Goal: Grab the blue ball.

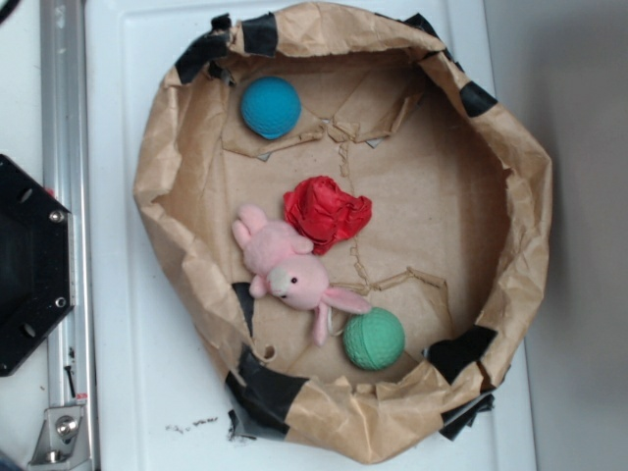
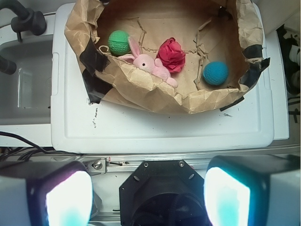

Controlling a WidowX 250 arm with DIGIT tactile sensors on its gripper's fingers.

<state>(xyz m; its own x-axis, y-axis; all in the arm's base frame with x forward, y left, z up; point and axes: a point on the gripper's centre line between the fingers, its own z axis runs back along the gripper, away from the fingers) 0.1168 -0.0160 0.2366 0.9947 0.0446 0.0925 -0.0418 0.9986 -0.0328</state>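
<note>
**Fingers spread and well back from the nest; blue ball at the far edge**

From the exterior view I see a crumpled brown paper nest (image 1: 177,147) patched with black tape, sitting on a white lid-like surface (image 1: 128,383). Four things lie inside it. The blue ball (image 1: 270,107) rests on the paper floor close to the nest's wall, apart from everything else. Near the middle is a red crumpled wad (image 1: 327,211) — cloth or paper, I can't say which at this sharpness. A pink plush bunny (image 1: 285,268) lies just beside the wad, seemingly touching its edge, with one ear reaching toward the green ball (image 1: 374,339), which sits against the wall on the side opposite the blue one.

On my wrist camera, the gripper (image 2: 148,197) is well apart from the nest, above the black base plate (image 2: 162,188) and metal rail. Its fingers (image 2: 225,197) sit at the bottom corners of the frame — spread wide, nothing between them. In this view the blue ball (image 2: 216,73) shows at the right of the nest, the green ball (image 2: 119,42) at the left, the bunny (image 2: 149,63) and red wad (image 2: 171,54) between them.
</note>
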